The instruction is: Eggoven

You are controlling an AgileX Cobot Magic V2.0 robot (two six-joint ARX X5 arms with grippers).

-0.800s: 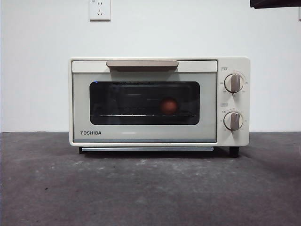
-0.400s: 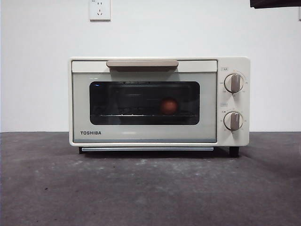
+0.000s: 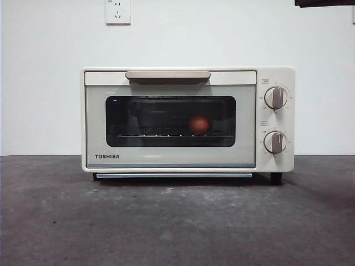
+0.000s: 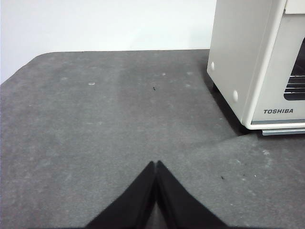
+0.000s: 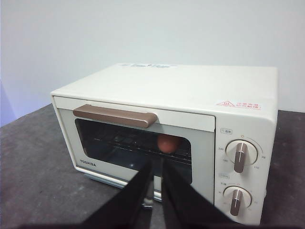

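The cream Toshiba toaster oven (image 3: pixel 188 119) stands on the dark table with its door closed. The reddish-brown egg (image 3: pixel 198 124) sits inside on the wire rack, seen through the dark glass; it also shows in the right wrist view (image 5: pixel 167 142). My right gripper (image 5: pixel 156 164) hovers in front of and above the oven (image 5: pixel 190 119), jaws nearly together and empty; it shows as a black tip (image 3: pixel 324 3) at the top right of the front view. My left gripper (image 4: pixel 155 164) is shut and empty over the bare table, to the left of the oven (image 4: pixel 257 62).
The oven has a beige handle (image 3: pixel 167 75) and two knobs (image 3: pixel 275 97) (image 3: pixel 275 142). A wall socket (image 3: pixel 117 11) is on the white wall behind. The grey table (image 3: pixel 166 221) stretches in front of the oven.
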